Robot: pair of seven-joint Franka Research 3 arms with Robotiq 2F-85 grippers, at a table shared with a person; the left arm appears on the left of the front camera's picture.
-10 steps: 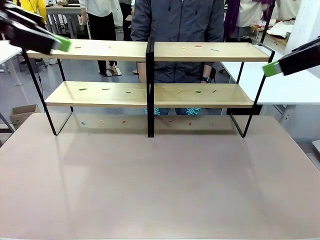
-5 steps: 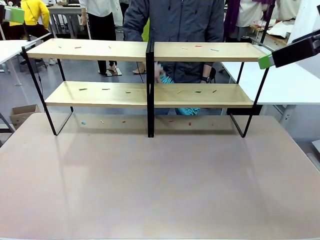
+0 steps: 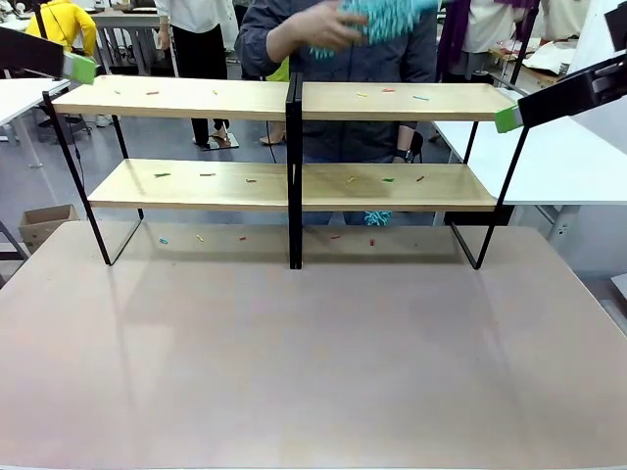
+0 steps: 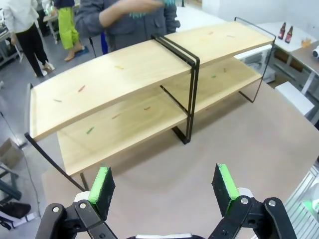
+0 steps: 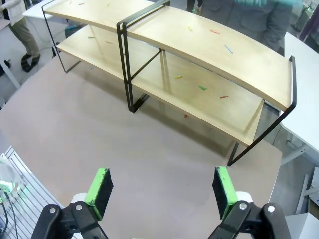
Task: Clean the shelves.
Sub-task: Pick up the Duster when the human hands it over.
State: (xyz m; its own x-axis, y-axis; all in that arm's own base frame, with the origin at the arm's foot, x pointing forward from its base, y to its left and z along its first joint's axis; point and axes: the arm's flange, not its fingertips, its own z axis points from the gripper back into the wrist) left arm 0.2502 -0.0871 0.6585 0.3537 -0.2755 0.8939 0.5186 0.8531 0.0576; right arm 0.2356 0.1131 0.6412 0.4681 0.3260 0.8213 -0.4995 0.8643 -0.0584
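Wooden boards on a thin black frame are making up the shelves [image 3: 196, 98], standing at the far side of the brown table [image 3: 313, 372]. Little coloured bits [image 3: 388, 180] are lying on both boards and on the table under them. A person is standing behind, and a hand [image 3: 318, 27] is holding a fluffy teal thing [image 3: 387, 12] up above the top board. It is blurry, so it may be a duster or a cloth. The left gripper [image 4: 164, 185] is hanging high near the left end, fingers wide apart and holding nothing. The right gripper [image 5: 162, 191] is hanging near the right end, wide open and empty too. I am thinking the cleaning is only starting. Next, a gripper is probably needing that fluffy thing, so it should be reaching toward the hand and closing softly on it.
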